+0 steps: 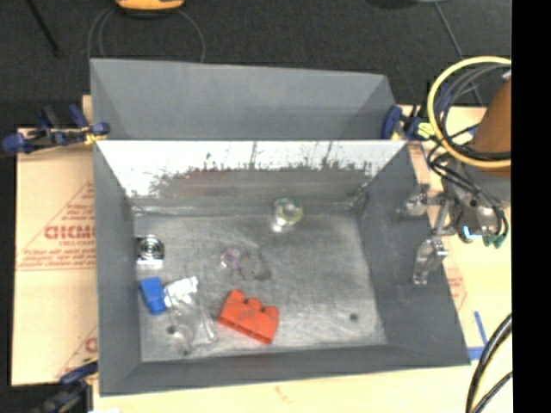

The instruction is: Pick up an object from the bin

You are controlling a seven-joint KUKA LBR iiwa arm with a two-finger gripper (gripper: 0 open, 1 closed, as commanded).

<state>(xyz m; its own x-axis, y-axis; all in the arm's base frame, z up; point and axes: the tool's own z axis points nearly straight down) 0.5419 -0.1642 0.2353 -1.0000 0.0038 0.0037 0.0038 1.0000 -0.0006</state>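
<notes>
Grey metal bin (241, 101) sits on a light tan board. At its right wall hangs the gripper (424, 235); whether the claw is spread or closed cannot be told. Lower centre lies a red toy brick (248, 317), probably light, stiff plastic, best gripped across its flat long sides.

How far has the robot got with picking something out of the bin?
Barely started. Done: nothing is picked yet. The red block, the blue piece and the silver round thing lie on the floor of the bin. In hand: the hand hangs over the bin's right sloping wall, apart from them. Left: move over one, go down, grab it, lift it.
</notes>
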